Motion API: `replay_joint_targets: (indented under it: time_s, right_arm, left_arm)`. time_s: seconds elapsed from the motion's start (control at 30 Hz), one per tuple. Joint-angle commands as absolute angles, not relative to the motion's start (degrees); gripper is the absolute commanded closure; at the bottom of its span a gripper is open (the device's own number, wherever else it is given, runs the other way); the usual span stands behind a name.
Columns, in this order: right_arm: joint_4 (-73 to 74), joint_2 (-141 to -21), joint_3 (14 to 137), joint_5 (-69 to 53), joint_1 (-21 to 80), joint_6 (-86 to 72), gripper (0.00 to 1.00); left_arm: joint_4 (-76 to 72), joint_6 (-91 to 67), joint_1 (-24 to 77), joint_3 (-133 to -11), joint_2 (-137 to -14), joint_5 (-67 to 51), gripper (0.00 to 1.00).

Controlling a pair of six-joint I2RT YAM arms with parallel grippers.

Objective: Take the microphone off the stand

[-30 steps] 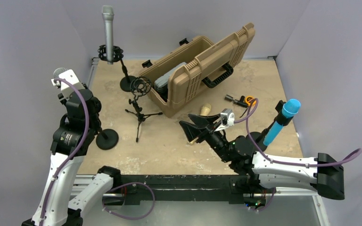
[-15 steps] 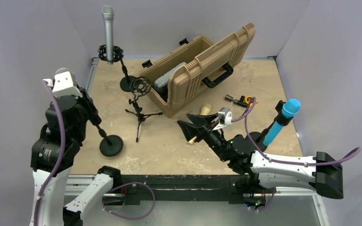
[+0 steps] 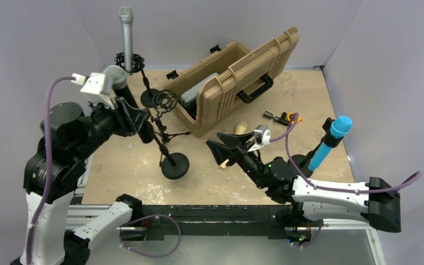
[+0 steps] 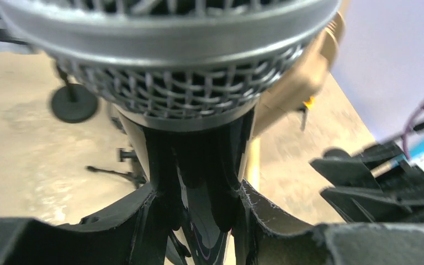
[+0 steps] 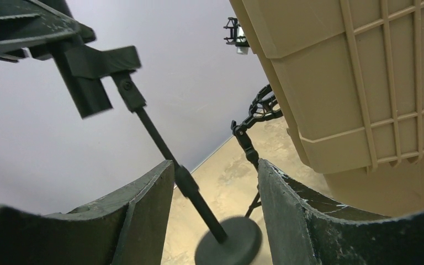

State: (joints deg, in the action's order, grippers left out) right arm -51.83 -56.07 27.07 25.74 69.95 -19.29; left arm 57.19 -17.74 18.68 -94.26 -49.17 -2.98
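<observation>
**A:** Black-bodied microphone (image 3: pixel 119 84), silver mesh head. Where is it?

**B:** It is in the left gripper (image 4: pixel 199 221), whose fingers are clamped on the body just under the mesh. It looks to be seated in the stand (image 3: pixel 163 148), and the whole thing leans. The round base (image 3: pixel 175 165) lies toward 8 o'clock from the table's (image 3: pixel 309 94) middle, with the mesh head up at 11 o'clock from that base.

**A:** And the other pincer?

**B:** The right gripper (image 5: pixel 214 182) stands open and holds nothing. It is at about 3 o'clock from the base, with its jaws facing the rod (image 5: pixel 160 143).

**A:** How should this step be done?

**B:** I'd bring those open jaws around the rod below the clip (image 5: pixel 96 66) and close firmly. Then the left arm draws the microphone out along its own axis. A sideways pull would likely drag the stand with it.

**A:** What can't you see?

**B:** The left fingers cover the joint between microphone and clip. I cannot tell whether the base rests on the table or hangs just above it. The left wrist view is blurred and partly filled with mesh. From the right wrist the rod appears between the fingers, but its depth is unclear.
</observation>
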Motion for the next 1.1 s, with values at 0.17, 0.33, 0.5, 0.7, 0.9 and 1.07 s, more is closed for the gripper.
replay_joint_targets:
  time_s: [0.17, 0.33, 0.5, 0.7, 0.9, 1.07]
  right_arm:
    - [-50.08, -53.5, 30.88, 26.64, 69.7, -19.95, 0.44]
    - [-48.57, -52.85, 31.38, 27.24, 69.7, -20.2, 0.44]
    - [-48.35, -52.62, 31.01, 27.4, 69.69, -20.43, 0.44]
    - [-48.43, -54.01, 32.02, 27.61, 69.7, -19.43, 0.44]
    - [-46.48, -58.39, 36.27, 26.13, 69.78, -18.33, 0.43]
    - [-46.01, -60.56, 39.05, 25.18, 70.28, -18.52, 0.28]
  left_arm:
    - [39.99, -24.36, 38.49, -85.2, -51.64, 11.32, 1.0]
    - [32.61, -17.1, 50.61, -81.35, -54.27, 32.97, 1.0]
    - [21.46, -9.25, 58.01, -75.22, -55.54, 46.23, 1.0]
    - [21.28, -12.44, 60.74, -74.31, -58.06, 48.49, 0.89]
    - [29.78, -18.91, 60.8, -74.95, -57.41, 45.83, 0.39]
    - [34.35, -19.8, 60.74, -75.97, -54.33, 40.45, 0.15]
